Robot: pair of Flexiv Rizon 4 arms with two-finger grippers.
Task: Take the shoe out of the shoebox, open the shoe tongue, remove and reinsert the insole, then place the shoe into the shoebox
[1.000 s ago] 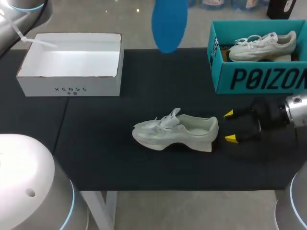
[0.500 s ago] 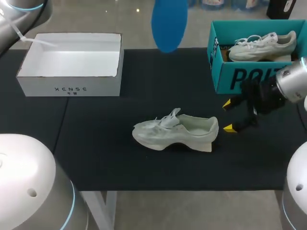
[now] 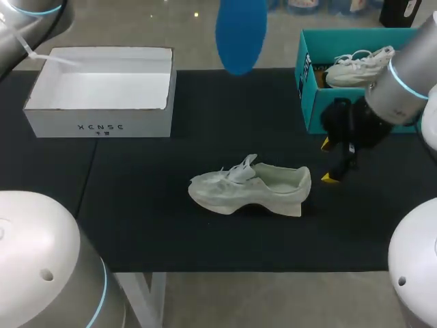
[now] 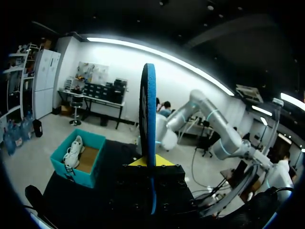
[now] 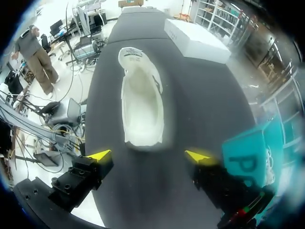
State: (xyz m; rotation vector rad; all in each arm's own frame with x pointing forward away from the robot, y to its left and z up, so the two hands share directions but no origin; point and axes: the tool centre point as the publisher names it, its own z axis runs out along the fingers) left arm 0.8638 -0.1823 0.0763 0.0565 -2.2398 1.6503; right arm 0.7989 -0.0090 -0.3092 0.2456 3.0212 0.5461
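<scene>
A white shoe (image 3: 249,184) lies on its sole in the middle of the black table, toe to the left, tongue pulled up. High over the table's far edge hangs a blue insole (image 3: 240,34). In the left wrist view my left gripper (image 4: 148,162) is shut on this insole (image 4: 147,119), which stands edge-on between its fingers. My right gripper (image 3: 332,161) hovers open just right of the shoe's heel, nothing between its fingers. From the right wrist, the shoe (image 5: 140,102) lies ahead of the open gripper (image 5: 150,155), its hollow inside showing.
An empty white shoebox (image 3: 102,89) stands at the back left. A teal shoebox (image 3: 321,102) at the back right holds another white shoe (image 3: 362,65), close behind my right arm. The black mat (image 3: 136,205) is bare in front of the shoe.
My right gripper has lifted away from the shoe's heel and swung back toward the teal box, still open. The shoe and the blue insole have stayed put.
</scene>
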